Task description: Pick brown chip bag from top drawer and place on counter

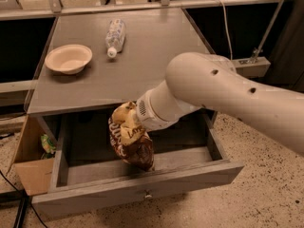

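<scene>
The brown chip bag (131, 144), crinkled dark brown and tan, hangs upright over the middle of the open top drawer (142, 186). Its lower end is just above the drawer floor. My gripper (124, 121) reaches down from the white arm and is shut on the bag's upper end. The bag and the wrist hide most of the fingers. The grey counter (147, 65) lies directly behind and above the drawer. Its front edge is just behind the top of the bag.
A cream bowl (69, 58) sits on the counter's left. A plastic bottle (115, 34) lies on its side at the back middle. A tan cardboard box (28, 172) with a small green packet (46, 144) stands left of the drawer. My arm crosses from the right.
</scene>
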Controlling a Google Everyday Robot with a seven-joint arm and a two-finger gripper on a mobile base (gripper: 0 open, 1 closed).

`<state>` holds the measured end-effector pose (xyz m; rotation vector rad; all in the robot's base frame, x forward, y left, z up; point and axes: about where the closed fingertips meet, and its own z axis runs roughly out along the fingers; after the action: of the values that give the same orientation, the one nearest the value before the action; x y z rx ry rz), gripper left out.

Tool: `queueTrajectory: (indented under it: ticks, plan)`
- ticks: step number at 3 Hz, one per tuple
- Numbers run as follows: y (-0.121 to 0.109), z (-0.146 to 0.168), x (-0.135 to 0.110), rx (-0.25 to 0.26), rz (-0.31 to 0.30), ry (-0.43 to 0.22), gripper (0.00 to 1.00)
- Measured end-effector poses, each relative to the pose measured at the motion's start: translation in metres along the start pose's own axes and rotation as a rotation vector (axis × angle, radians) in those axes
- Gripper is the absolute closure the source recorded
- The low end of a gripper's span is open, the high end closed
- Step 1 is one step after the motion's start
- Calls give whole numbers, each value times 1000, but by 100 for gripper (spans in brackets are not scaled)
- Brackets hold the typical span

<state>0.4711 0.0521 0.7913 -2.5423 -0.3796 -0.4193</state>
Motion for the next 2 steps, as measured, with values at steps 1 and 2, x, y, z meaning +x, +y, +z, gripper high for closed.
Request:
queueTrajectory:
  ticks: [1,2]
  plan:
    - [8,-18,4,69,68,17,100]
    - [8,-43,5,168,120,49,100]
